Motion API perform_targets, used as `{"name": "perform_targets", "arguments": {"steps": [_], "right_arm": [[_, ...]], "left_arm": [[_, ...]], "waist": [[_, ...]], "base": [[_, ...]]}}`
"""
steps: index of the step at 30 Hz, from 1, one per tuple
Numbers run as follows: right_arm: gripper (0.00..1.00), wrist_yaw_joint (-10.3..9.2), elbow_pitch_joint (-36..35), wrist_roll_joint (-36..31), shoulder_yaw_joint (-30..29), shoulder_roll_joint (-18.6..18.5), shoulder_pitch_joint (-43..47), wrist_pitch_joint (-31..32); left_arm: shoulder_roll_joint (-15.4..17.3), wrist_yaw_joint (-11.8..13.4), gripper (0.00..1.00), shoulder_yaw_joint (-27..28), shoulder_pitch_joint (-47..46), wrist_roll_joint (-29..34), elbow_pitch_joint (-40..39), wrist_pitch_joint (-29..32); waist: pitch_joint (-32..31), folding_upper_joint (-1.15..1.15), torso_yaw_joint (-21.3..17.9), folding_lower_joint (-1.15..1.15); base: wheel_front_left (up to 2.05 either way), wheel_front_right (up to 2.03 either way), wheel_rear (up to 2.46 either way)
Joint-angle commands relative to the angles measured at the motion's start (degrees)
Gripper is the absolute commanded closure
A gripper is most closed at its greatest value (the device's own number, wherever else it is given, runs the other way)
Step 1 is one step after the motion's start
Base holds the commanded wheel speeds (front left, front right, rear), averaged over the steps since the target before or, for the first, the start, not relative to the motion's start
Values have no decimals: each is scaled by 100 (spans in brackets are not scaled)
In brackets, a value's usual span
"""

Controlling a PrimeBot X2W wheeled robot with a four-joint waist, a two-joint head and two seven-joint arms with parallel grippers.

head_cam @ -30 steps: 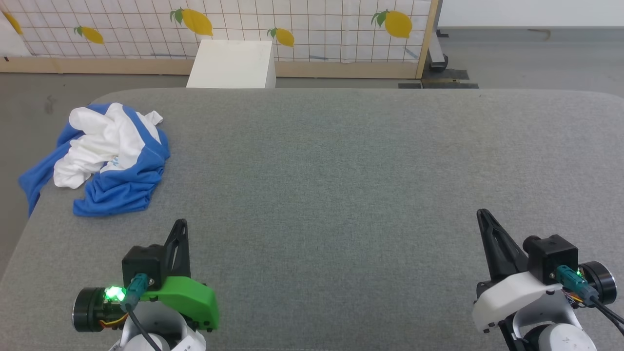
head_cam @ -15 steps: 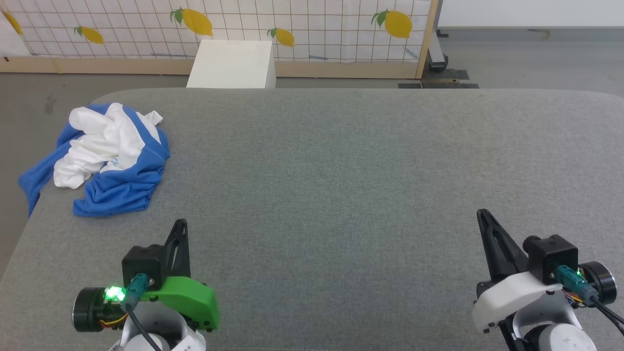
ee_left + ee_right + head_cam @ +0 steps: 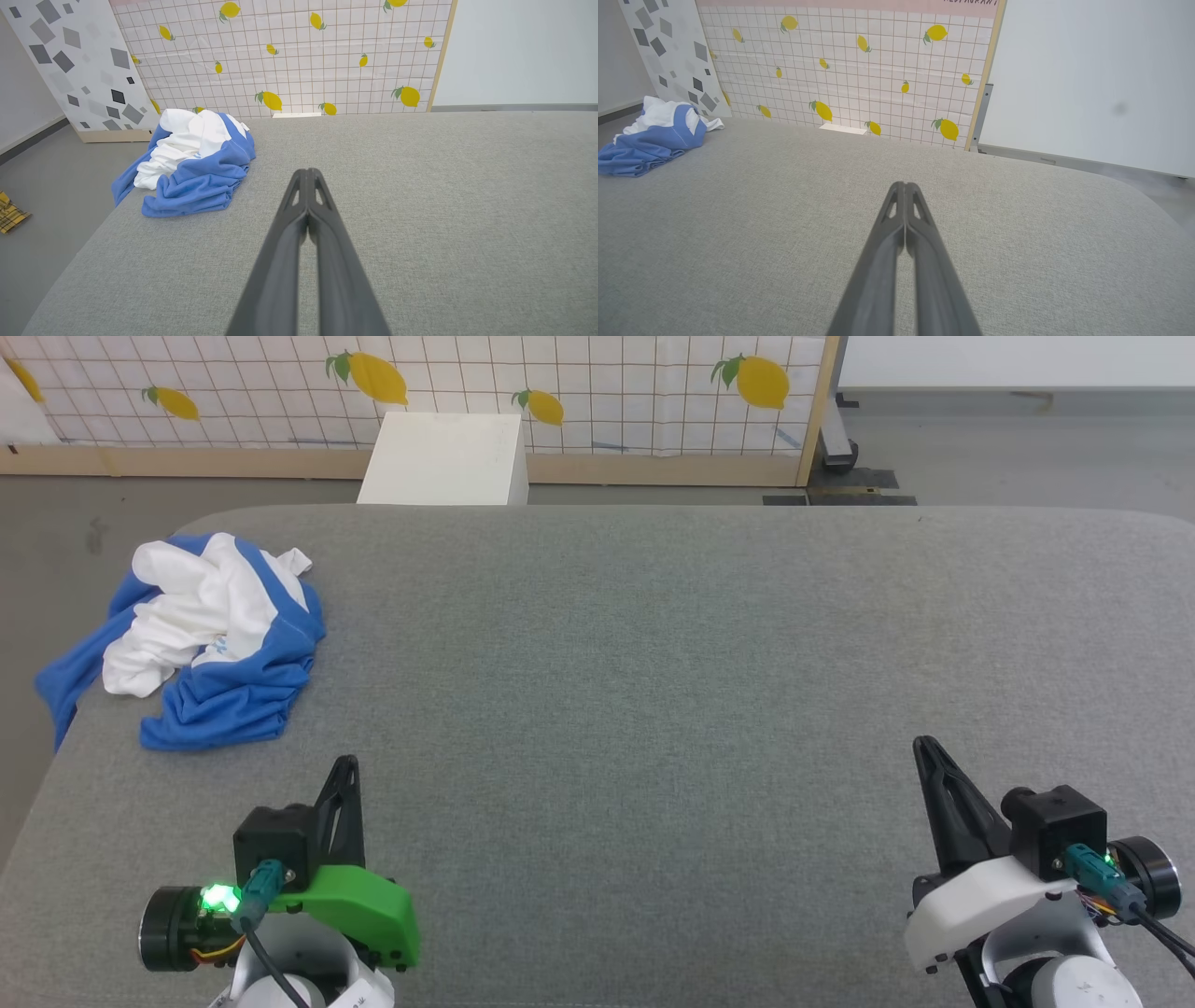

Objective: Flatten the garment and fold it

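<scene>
The garment [image 3: 201, 639], a white and royal-blue shirt, lies crumpled in a heap at the far left of the grey table [image 3: 653, 663], one blue sleeve drooping over the left edge. The same heap shows in the left wrist view [image 3: 191, 168] and small at the left of the right wrist view [image 3: 654, 137]. My left gripper [image 3: 347, 762] hovers near the front left, shut and empty, well short of the garment. At the front right my right gripper [image 3: 922, 743] is shut too, holding nothing; its fingertips [image 3: 904, 185] press together.
A white box [image 3: 446, 457] stands on the floor behind the table, before a lemon-patterned screen [image 3: 420, 383]. A yellow plaid cloth [image 3: 10, 217] lies on the floor left of the table. The table's left edge runs close by the garment.
</scene>
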Motion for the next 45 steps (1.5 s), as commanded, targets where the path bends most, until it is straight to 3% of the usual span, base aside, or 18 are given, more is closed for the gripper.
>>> {"name": "perform_targets", "arguments": {"steps": [1, 45], "right_arm": [[100, -10, -30, -29, 7, 15, 48, -1], [100, -10, -30, -29, 7, 15, 48, -1]], "left_arm": [[-25, 37, 100, 15, 83, 73, -17, 7], [-25, 37, 100, 15, 83, 73, -17, 7]], "waist": [[0, 0, 0, 0], [0, 0, 0, 0]], "base": [[0, 0, 0], [0, 0, 0]]}}
